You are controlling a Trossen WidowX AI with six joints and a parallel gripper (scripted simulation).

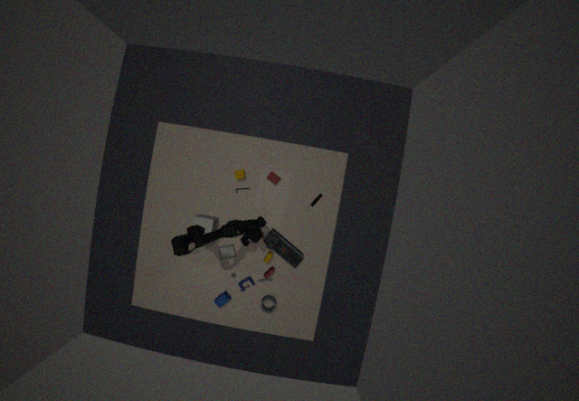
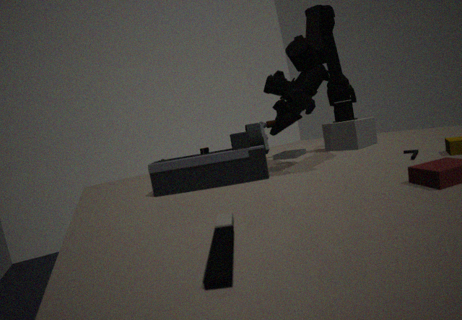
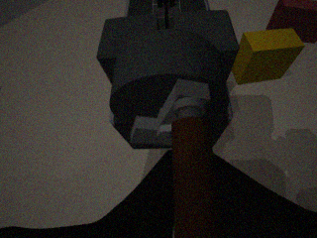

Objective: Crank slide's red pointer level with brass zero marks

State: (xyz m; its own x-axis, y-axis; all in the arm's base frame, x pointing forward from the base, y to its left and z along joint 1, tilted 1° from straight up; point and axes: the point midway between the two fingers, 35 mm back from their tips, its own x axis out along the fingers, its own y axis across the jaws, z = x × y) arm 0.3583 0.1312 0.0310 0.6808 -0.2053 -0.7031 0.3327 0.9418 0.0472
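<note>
The machine, a long dark grey box (image 1: 290, 253) (image 2: 208, 175) (image 3: 168, 55), lies on the table with its crank end toward the arm. A light grey crank arm (image 3: 195, 88) runs up and to the right across the end face in the wrist view. Its reddish-brown handle (image 2: 269, 123) (image 3: 190, 174) points toward me. My gripper (image 2: 275, 126) (image 3: 186, 157) is shut on the handle, a black finger on each side. A tiny reddish spot (image 1: 283, 250) on top may be the pointer; its level against the brass marks cannot be read.
A yellow block (image 1: 268, 256) (image 3: 267, 55) and a red object (image 1: 269, 272) (image 3: 297, 20) lie beside the machine. A blue clamp, a blue box (image 1: 223, 299) and a grey ring lie farther off. A black-handled tool (image 1: 316, 199) (image 2: 220, 256) and a red block (image 1: 273, 177) (image 2: 436, 173) lie on the other side.
</note>
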